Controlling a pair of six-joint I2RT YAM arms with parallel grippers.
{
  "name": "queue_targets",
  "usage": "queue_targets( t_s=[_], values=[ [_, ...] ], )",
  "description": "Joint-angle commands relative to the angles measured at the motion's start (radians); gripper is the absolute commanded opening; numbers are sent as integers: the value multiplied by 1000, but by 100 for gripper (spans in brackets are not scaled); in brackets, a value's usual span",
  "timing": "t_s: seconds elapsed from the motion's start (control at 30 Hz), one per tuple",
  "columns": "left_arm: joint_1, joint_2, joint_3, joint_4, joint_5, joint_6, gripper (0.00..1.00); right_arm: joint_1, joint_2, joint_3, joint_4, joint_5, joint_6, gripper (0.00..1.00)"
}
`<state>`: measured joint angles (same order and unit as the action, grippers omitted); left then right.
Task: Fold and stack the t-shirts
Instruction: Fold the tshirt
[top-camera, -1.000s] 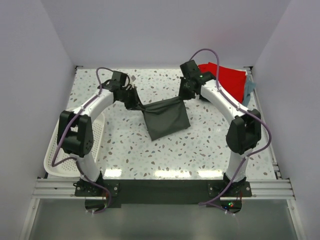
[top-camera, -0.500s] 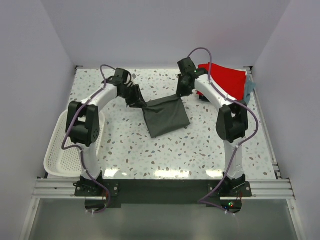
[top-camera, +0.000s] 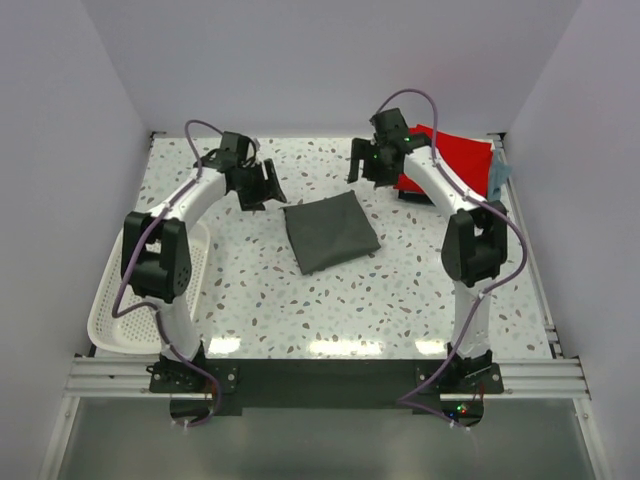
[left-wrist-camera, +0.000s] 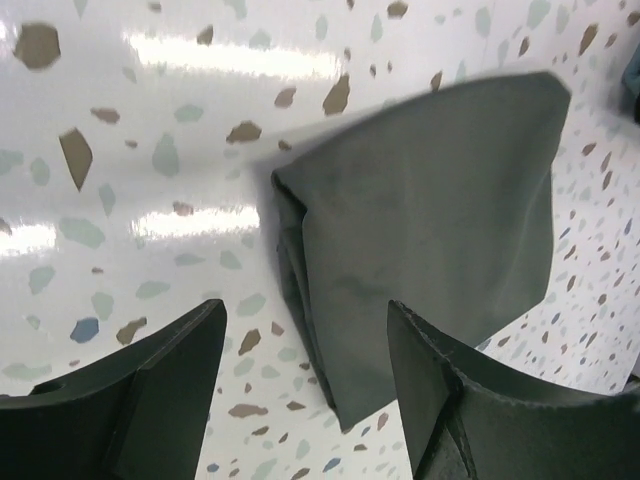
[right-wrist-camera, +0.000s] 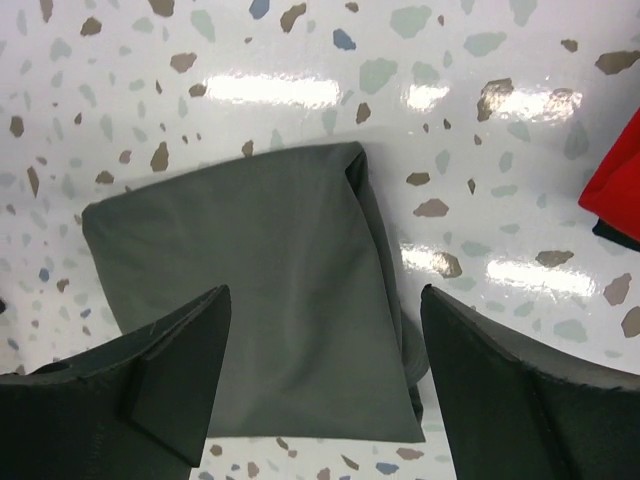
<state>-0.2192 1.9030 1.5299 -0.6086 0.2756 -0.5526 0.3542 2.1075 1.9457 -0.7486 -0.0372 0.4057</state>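
1. Speckled desk (top-camera: 400, 290): the dark grey t-shirt (top-camera: 330, 232) lies folded flat at its middle.
2. I judge this shirt soft, light and limp; I would pinch its layered edge or corners.
3. The red t-shirt (top-camera: 455, 160) sits at the far right corner, well apart.
4. The left end effector (top-camera: 266, 186) and right end effector (top-camera: 358, 166) hover spread and empty, near the grey shirt's far corners.

The whole worktop (top-camera: 400, 300) is taken in from a fixed camera set high behind its near edge and tilted down toward the far side. The wrist views are taken close above the surface, looking down between the fingers of the left gripper (left-wrist-camera: 305, 320) and the right gripper (right-wrist-camera: 325, 300). The folded dark grey t-shirt (top-camera: 331, 231) is shared by all three views.
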Motion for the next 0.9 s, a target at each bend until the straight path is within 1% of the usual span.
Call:
queue_targets(
  t_s=[0.0,0.07,0.1,0.23,0.43,0.6,0.87],
  values=[
    [-22,-74,-88,24,0,28,70,-29,-112,-71,81,-131,-60,80],
    [-43,-88,-144,49,25,13,70,-37,-138,-138,106,-168,-73,80],
    [-49,-94,-161,65,36,7,70,-47,-159,-184,129,-211,-79,80],
    [-77,-102,-240,113,91,-26,70,-76,-191,-280,167,-314,-90,80],
    [-98,-82,-290,150,111,-35,70,-132,-208,-432,262,-459,-68,80],
    [-109,-61,-304,179,129,-36,65,-144,-179,-456,282,-503,-90,80],
    [-111,-7,-306,178,128,0,49,-152,-121,-476,334,-512,-84,80]
  ],
)
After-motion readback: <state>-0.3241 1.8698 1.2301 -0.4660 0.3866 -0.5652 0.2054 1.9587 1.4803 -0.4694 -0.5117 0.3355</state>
